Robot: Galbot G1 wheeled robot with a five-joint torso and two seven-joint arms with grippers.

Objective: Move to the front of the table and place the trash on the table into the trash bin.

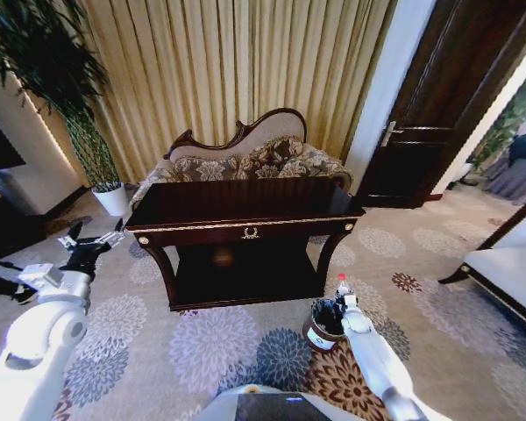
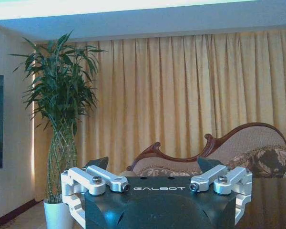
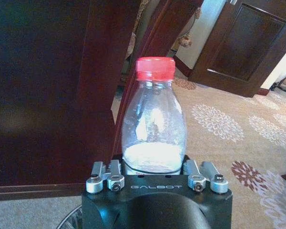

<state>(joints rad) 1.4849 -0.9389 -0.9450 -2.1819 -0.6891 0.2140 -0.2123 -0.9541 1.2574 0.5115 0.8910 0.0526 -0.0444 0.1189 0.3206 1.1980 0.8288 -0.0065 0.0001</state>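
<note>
Here, the GALBOT-marked right pincer [image 3: 155, 174] is releasing the red-capped bottle [image 3: 154, 119]; the left pincer [image 2: 155, 167] is spread.

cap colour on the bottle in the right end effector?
Red cap on the clear plastic bottle; the right wrist view shows it best.

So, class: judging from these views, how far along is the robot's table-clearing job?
Done: the robot faces the console table, whose top looks bare in the head view. In hand: the right gripper is opening around a clear red-capped bottle, held above the trash bin. Left: dropping the bottle in. The left gripper hangs open at the table's left end.
</note>
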